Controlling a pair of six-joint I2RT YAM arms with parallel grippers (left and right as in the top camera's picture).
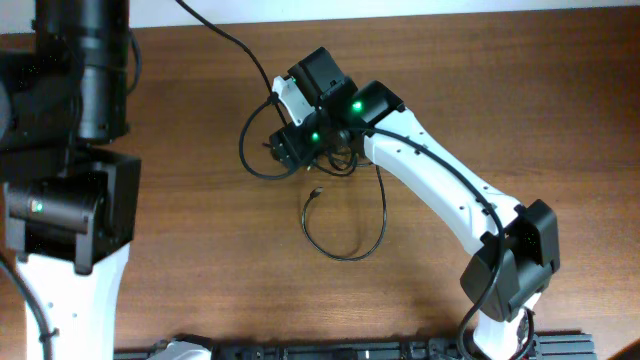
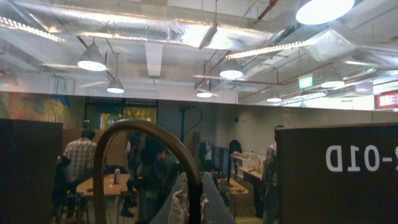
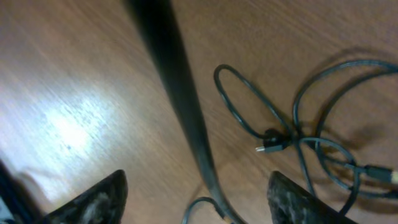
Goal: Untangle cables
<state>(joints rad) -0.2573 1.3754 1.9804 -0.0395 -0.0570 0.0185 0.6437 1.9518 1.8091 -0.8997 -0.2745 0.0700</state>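
The cables [image 3: 277,140] lie near the middle of the desk [image 1: 200,250], w/ a small knot where several strands cross and a metal-tipped plug [image 3: 261,148] poking out of it. In the overhead view one loose loop trails toward the near edge and ends in another plug end [image 1: 316,192].

Our right tool [image 3: 196,202] hangs low over the wood just beside the knot, fingers spread wide, nothing pinched. A dark blurred cord [image 3: 177,106] runs down btwn the fingers, close to the lens. It's prob. one of the cables, but it could be the arm's own wire; we can't say for sure.

The left arm [image 1: 70,200] stands at the desk's left side w/ its wrist cam facing the room, and the left tool already holds a cable.

We judge the step in hand is getting a hold on a strand with the right tool too. To do it well we'd shift toward the knot and pick one strand near the crossing, not the whole clump. Then we'd draw it out slowly along its own line so the knot loosens instead of cinching.
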